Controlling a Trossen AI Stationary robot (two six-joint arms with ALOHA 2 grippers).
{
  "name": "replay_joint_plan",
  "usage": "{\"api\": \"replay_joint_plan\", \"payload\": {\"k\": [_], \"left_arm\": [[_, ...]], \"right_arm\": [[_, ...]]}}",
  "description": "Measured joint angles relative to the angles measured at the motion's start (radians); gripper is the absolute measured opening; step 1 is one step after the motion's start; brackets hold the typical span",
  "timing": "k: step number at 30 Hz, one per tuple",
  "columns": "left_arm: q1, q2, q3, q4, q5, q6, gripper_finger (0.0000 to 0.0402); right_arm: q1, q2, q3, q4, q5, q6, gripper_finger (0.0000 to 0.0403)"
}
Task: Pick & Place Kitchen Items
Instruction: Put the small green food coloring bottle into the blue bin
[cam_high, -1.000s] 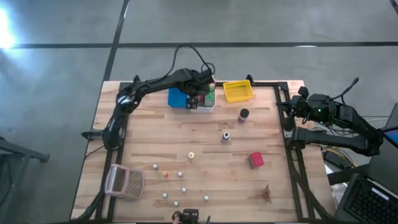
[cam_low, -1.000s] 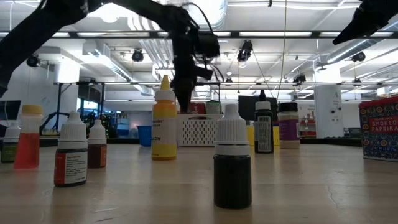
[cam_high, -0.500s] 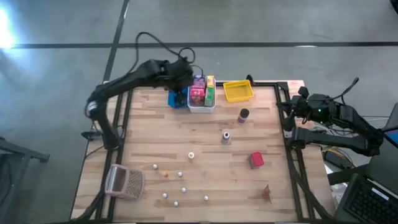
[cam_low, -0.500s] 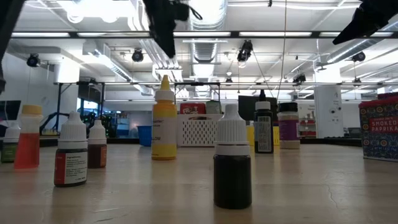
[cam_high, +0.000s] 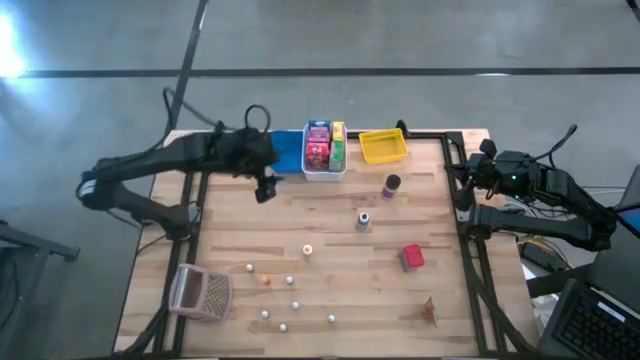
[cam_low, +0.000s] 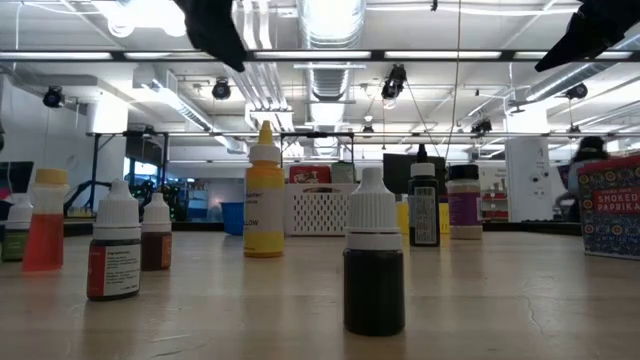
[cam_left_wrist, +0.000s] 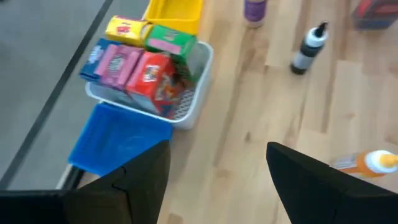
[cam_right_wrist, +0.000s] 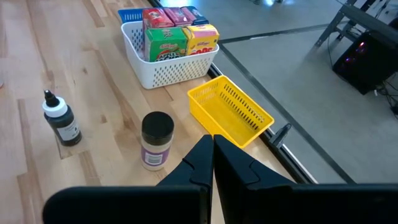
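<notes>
Your worktop (cam_high: 330, 215) carries a white bin (cam_high: 325, 170) at the far edge, holding pink, red, green and yellow boxes (cam_high: 322, 145). Your left end effector (cam_high: 266, 186), fingers apart and empty, hovers beside the blue bin (cam_high: 288, 150). Your right end effector (cam_right_wrist: 211, 152) waits, closed on nothing, at the right edge. Small bottles (cam_high: 364, 220) stand scattered.

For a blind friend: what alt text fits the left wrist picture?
A white basket packed with pink, red, green and yellow boxes sits on a wooden table, between a blue bin and a yellow one, beyond two open dark fingers.
</notes>
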Motion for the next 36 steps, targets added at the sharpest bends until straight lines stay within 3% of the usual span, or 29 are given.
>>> {"api": "replay_joint_plan", "payload": {"k": [6,12,25,36], "left_arm": [[-0.072,-0.140,-0.214,0.073,0.003,-0.046,0.0269],[-0.135,-0.207,-0.321,0.086,0.004,-0.154,0.0268],[-0.263,-0.172,-0.338,0.266,-0.015,-0.176,0.0268],[-0.300,-0.147,-0.378,0.267,-0.062,-0.158,0.0268]], "right_arm": [[0.000,0.000,0.000,0.000,0.000,-0.001,0.0008],[0.000,0.000,0.000,0.000,0.000,-0.001,0.0008],[0.000,0.000,0.000,0.000,0.000,0.000,0.0008],[0.000,0.000,0.000,0.000,0.000,-0.002,0.0008]]}}
